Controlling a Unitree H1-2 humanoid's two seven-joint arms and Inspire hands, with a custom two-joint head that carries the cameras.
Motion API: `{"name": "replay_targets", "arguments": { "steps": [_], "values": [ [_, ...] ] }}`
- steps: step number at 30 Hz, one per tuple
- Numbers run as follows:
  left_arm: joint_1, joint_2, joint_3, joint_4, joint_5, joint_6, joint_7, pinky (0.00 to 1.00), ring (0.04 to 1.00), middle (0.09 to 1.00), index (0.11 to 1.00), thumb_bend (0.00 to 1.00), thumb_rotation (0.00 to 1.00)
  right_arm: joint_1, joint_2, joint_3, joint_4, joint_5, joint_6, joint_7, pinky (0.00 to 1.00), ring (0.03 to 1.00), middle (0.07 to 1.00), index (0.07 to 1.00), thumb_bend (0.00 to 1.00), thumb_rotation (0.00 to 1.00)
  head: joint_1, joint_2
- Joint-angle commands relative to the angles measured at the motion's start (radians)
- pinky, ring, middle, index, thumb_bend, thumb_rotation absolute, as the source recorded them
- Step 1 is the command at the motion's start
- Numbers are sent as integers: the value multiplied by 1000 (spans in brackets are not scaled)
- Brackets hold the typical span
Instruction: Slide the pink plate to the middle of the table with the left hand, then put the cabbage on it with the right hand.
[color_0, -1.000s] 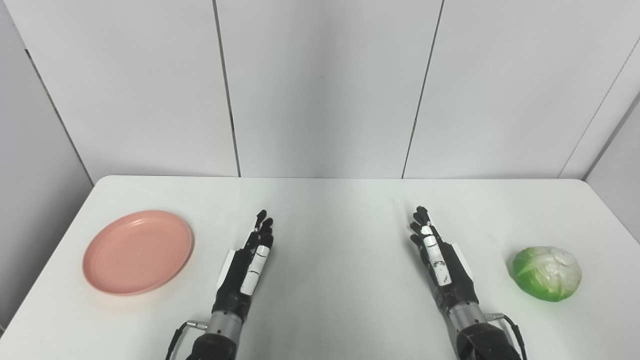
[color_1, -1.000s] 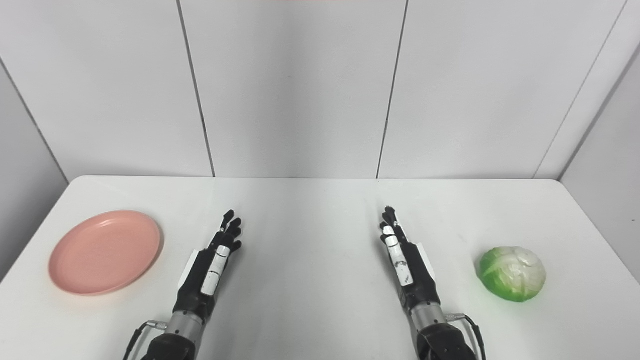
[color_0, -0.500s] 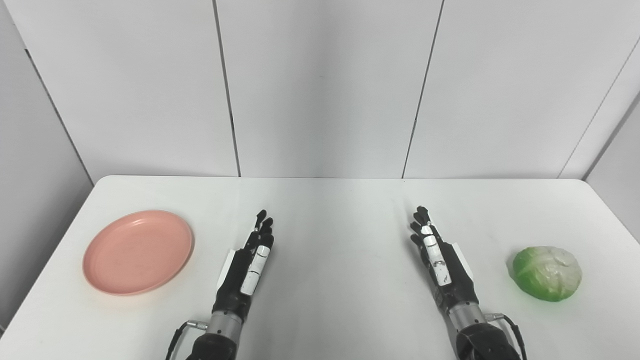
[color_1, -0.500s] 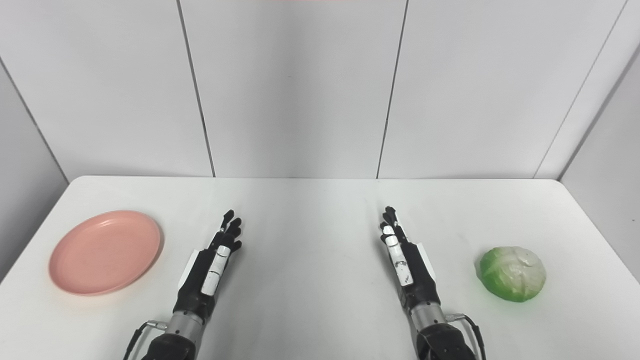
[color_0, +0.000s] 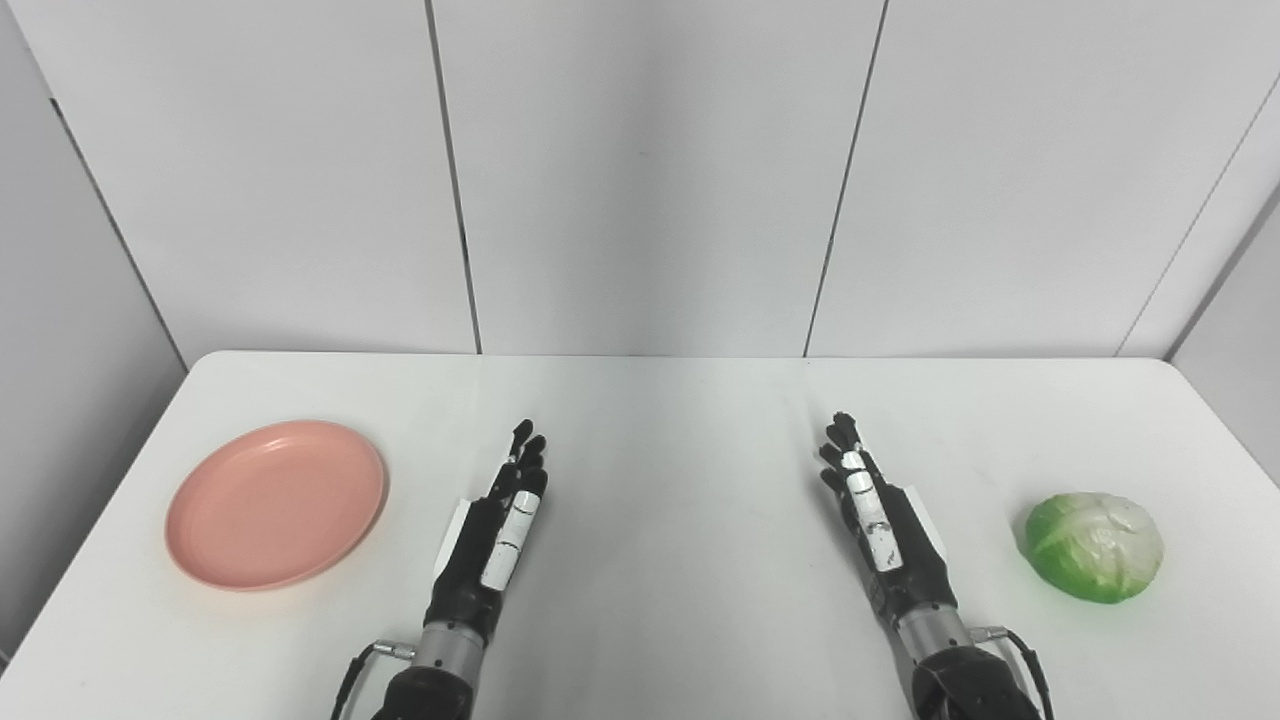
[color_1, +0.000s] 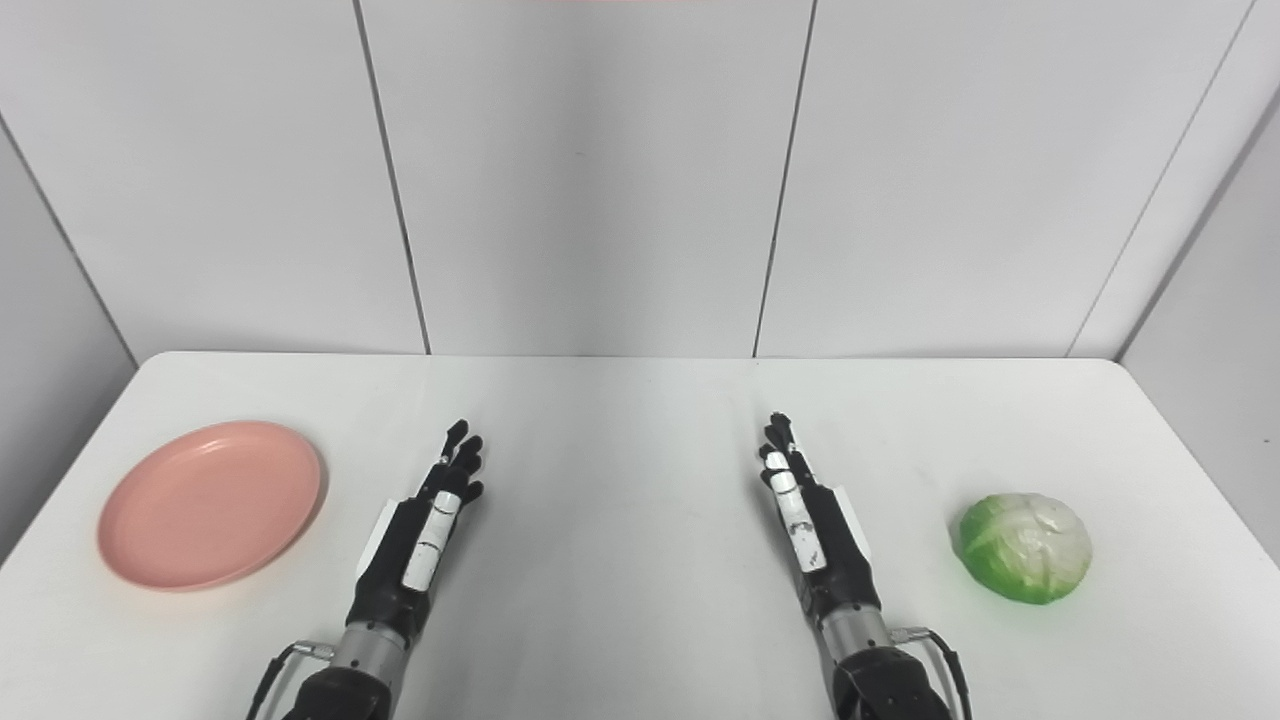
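On the white surface, at its left side, lies the pink plate, flat and right way up, with nothing on it. It sits well apart from the middle of the surface and close to the left edge.

At the right side of the surface rests the cabbage, a rounded green head with pale, whitish leaves across its top. It touches the surface only and is clear of both hands.

The left hand enters from the bottom edge, left of centre. It is held edge-on with the fingers extended and lying close together, pointing away toward the wall; it holds nothing. It stands near the plate's right rim but does not touch it; bare surface shows between them.

The right hand enters from the bottom edge, right of centre, in a mirrored pose: fingers straight, pointed away, nothing in its grasp. It is apart from the cabbage, with bare surface between.

Whether either hand rests on the surface or hangs just above it cannot be told.

Behind the surface stands a wall of plain white panels with vertical seams.
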Motion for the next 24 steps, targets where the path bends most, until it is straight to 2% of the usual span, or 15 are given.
{"name": "replay_targets", "arguments": {
  "steps": [1, 2, 4, 7, 8, 11, 16, 24],
  "values": [
    [22, -2, -8, 54, 15, 40, 1, 961, 986, 977, 971, 793, 1000, 4, -4, 7, 2, -3, 18, 17, 968, 972, 992, 1000, 523, 1000, 1, 1],
    [20, -6, -11, 60, 20, 40, 6, 962, 987, 977, 971, 796, 1000, 3, -10, 6, 5, -4, 11, 20, 968, 972, 992, 1000, 524, 1000, 50, -8],
    [12, -12, -17, 75, 32, 39, 13, 976, 991, 976, 971, 809, 1000, 2, -21, 5, 8, -3, 7, 26, 968, 972, 993, 1000, 497, 1000, 85, -14],
    [5, -16, -23, 88, 45, 38, 22, 982, 990, 978, 977, 838, 1000, 2, -29, 4, 12, 6, -5, 39, 985, 984, 1000, 1000, 482, 1000, 90, -14],
    [-1, -19, -27, 99, 52, 36, 27, 985, 991, 980, 981, 854, 1000, 2, -34, 1, 13, 13, -12, 47, 992, 990, 1000, 1000, 468, 1000, 139, -22],
    [-17, -30, -32, 138, 62, 20, 42, 993, 992, 982, 985, 895, 1000, -1, -43, -7, 10, 32, -6, 65, 999, 999, 1000, 1000, 435, 1000, 168, -26],
    [-36, -37, -34, 185, 67, -20, 56, 993, 992, 985, 986, 924, 1000, -5, -46, -14, 4, 42, 13, 70, 1000, 1000, 1000, 1000, 428, 1000, 188, -30],
    [-43, -41, -37, 198, 72, -36, 63, 990, 982, 977, 973, 904, 1000, -1, -43, -19, -8, 60, 7, 77, 1000, 1000, 1000, 1000, 410, 1000, 190, -24]
  ]
}}
